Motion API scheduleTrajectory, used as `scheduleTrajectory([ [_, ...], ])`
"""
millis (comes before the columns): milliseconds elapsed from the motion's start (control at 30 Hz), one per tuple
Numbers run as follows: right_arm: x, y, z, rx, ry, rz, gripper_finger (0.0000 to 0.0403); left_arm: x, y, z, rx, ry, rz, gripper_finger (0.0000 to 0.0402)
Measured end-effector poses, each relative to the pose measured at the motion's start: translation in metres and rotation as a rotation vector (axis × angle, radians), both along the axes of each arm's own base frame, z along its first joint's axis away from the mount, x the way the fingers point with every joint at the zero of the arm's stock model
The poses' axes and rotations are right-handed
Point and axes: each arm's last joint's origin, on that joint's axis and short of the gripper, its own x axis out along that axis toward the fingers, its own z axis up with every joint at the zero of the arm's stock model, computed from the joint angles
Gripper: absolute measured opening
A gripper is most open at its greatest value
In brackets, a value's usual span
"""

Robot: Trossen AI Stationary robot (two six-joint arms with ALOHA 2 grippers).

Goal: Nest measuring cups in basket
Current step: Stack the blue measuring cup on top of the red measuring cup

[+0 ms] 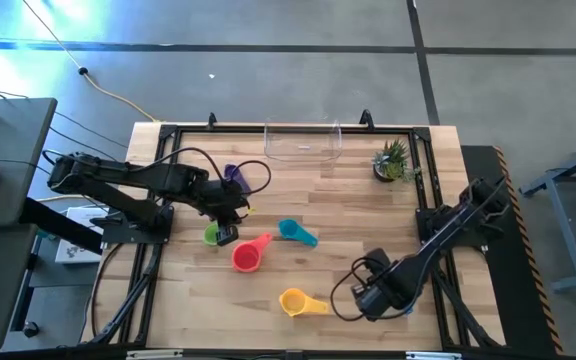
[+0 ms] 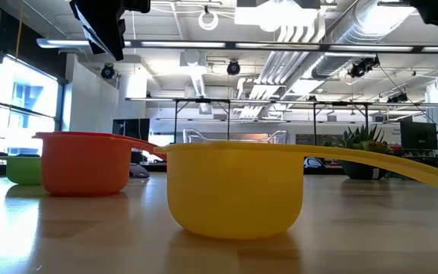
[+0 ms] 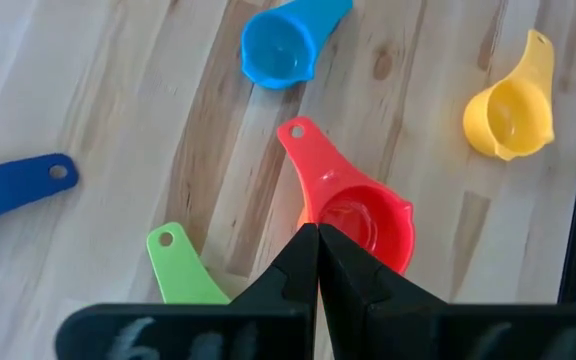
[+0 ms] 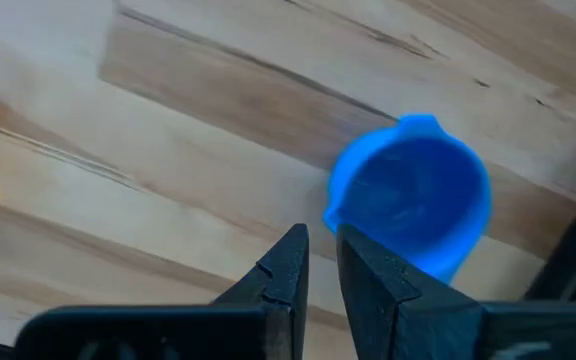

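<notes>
Six cups lie apart on the table: purple (image 1: 233, 173), green (image 1: 210, 237), red (image 1: 246, 256), teal (image 1: 296, 233), yellow and blue. The blue cup (image 4: 413, 200) lies near the table's right near corner. The clear basket (image 1: 303, 142) stands at the far edge and holds no cup. My left gripper (image 3: 318, 235) is shut and hangs above the table between the green cup's handle (image 3: 176, 268) and the red cup (image 3: 363, 215). My right gripper (image 4: 320, 238) hovers beside the blue cup's rim with a narrow gap between its fingers. An orange cup shows under the red cup.
A small potted plant (image 1: 393, 160) stands at the table's far right, next to the basket. Cables loop over the table near both arms. In the low view the yellow cup (image 2: 234, 186) and the red cup (image 2: 86, 164) fill the foreground. Bare wood lies between the cups.
</notes>
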Motion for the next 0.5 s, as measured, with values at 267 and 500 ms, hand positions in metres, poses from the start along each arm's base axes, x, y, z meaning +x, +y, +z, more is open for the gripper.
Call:
scheduleTrajectory([
  [267,-0.008,0.001,-0.003,-0.018,0.048,0.018,0.0077,0.0,0.0,0.0,-0.043,0.005,0.08,0.0],
  [500,-0.008,-0.002,-0.019,-0.019,0.035,-0.016,0.0113,0.0,0.001,0.0,-0.031,0.002,0.13,0.0004],
])
